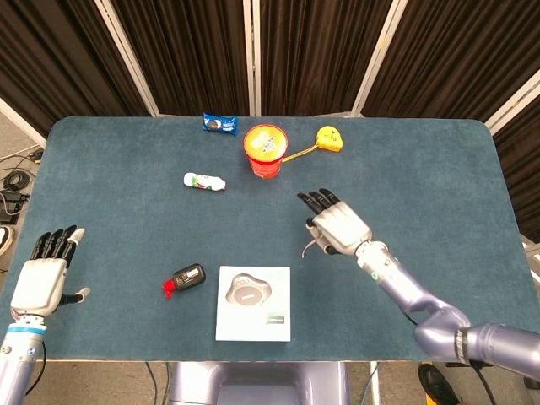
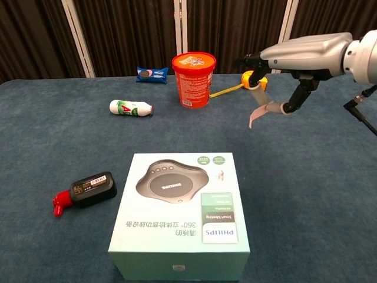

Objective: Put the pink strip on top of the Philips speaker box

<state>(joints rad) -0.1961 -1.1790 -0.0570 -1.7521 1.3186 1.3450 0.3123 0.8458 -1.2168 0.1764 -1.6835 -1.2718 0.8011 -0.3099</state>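
The right hand (image 2: 294, 62) is raised above the table (image 1: 439, 169), palm down, and pinches the pink strip (image 2: 261, 111) between thumb and a finger; its other fingers (image 1: 319, 200) extend forward. The strip is a narrow, pale pink band, limp and slightly curved. It hangs from the pinch with its free end pointing down and toward the robot's left, clear of the table surface. In the head view the strip (image 1: 310, 245) shows as a thin sliver under the hand's edge (image 1: 337, 228).

The speaker box (image 2: 179, 212) lies flat near the table's front edge, pale green with a grey round speaker printed on its lid. The strip is well apart from it, up and to the right of the box.

The left hand (image 1: 40, 278) is held above the table's left front corner, fingers released and straight, holding nothing.
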